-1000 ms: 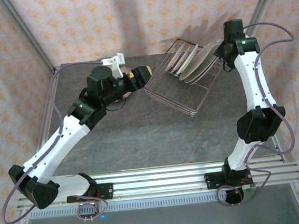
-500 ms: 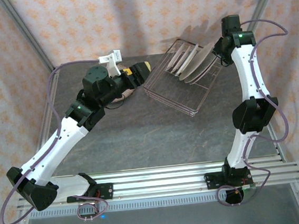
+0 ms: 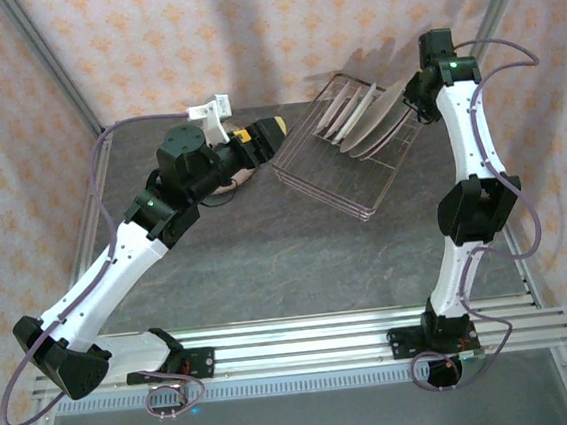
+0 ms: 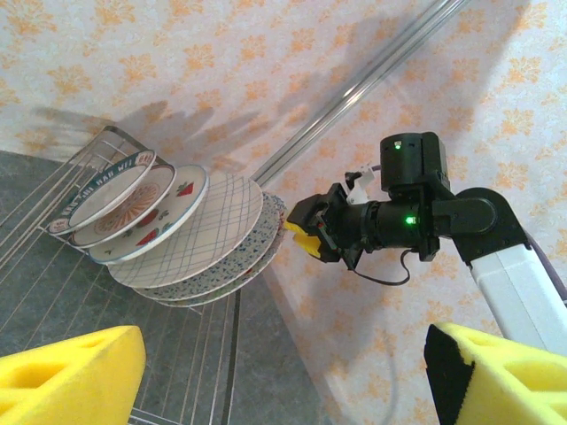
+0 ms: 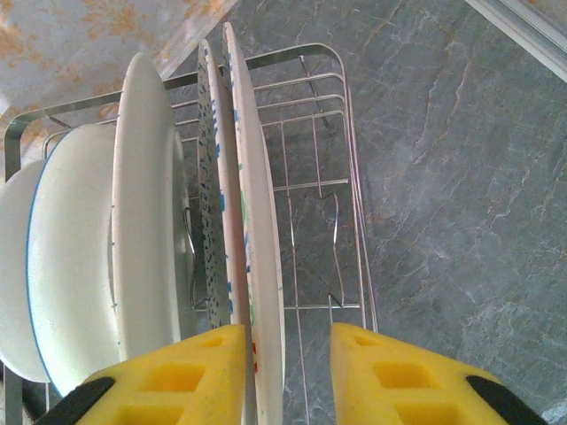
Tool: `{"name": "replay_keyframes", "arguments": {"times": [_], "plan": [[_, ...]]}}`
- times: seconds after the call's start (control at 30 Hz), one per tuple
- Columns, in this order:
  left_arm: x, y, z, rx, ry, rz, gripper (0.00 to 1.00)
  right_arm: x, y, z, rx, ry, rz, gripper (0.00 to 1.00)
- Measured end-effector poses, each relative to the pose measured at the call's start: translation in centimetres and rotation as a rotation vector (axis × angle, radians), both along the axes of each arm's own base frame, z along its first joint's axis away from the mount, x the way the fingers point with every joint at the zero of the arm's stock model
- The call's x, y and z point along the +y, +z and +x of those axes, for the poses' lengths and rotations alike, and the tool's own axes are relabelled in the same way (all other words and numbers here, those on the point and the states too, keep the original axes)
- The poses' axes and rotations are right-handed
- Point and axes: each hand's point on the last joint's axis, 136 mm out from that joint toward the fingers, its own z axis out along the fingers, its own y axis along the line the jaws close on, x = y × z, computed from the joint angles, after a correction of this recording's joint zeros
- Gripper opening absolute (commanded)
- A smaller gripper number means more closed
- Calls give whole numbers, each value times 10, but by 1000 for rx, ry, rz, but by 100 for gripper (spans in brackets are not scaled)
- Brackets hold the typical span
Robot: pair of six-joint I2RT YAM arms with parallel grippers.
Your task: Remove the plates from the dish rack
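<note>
The wire dish rack (image 3: 346,181) sits at the back right of the table, with several plates (image 3: 365,119) standing on edge in it. The left wrist view shows the dark-rimmed plate (image 4: 104,181), the white one with red shapes (image 4: 168,212), the plaid one (image 4: 208,232) and the speckled one (image 4: 257,252). My right gripper (image 5: 288,372) is open astride the rim of the outermost speckled plate (image 5: 263,239); the rim lies against the left pad (image 5: 177,376). My left gripper (image 4: 283,381) hangs open left of the rack, holding nothing.
The patterned back wall and a metal corner post (image 4: 354,97) stand close behind the rack. Bare grey tabletop (image 3: 298,261) stretches in front of the rack. Something pale (image 3: 238,180) peeks out from under my left wrist.
My right wrist has shifted slightly back and in over the plates as its elbow swung left. My left gripper has barely moved.
</note>
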Motion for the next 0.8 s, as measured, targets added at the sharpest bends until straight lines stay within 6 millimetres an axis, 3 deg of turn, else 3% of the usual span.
{"name": "replay_keyframes", "arguments": {"times": [0.2, 0.8], "plan": [[0, 2, 1, -2, 0, -3, 84, -1, -1, 0, 1, 0, 3, 24], [-1, 3, 1, -1, 1, -14, 83, -1, -13, 10, 20, 14, 34, 24]]}}
